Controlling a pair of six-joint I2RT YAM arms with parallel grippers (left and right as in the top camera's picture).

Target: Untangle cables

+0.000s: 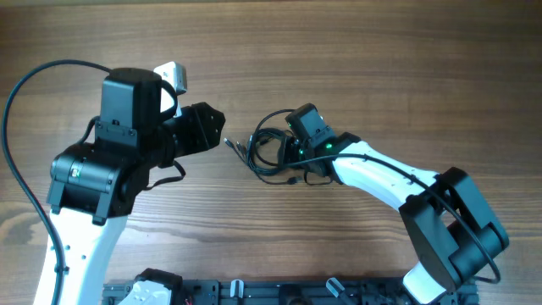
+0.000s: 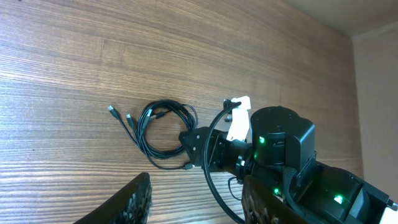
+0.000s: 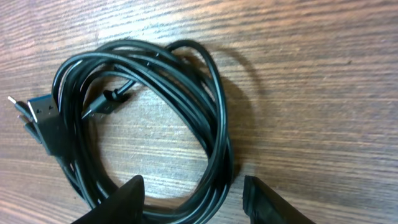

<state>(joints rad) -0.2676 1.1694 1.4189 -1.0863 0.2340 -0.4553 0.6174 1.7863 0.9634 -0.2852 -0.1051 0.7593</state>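
The cables [image 1: 269,151] lie in one loose dark coil at the middle of the wooden table, with small plugs [image 1: 233,146] sticking out to the left. In the left wrist view the coil [image 2: 163,134] sits ahead, its plugs [image 2: 114,111] at the left end. My right gripper [image 1: 290,155] is down over the coil's right side. In its wrist view the coil's right strands [image 3: 221,124] pass between its fingers. The right gripper [image 3: 193,183] is open, with a gap beside the right finger. My left gripper [image 1: 218,127] hovers left of the plugs. The left gripper [image 2: 196,186] is open and holds nothing.
The right arm's white link [image 1: 381,174] runs from the coil toward the front right. A thick black arm cable [image 1: 25,93] arcs along the left side. A black rail [image 1: 254,292] lines the table's front edge.
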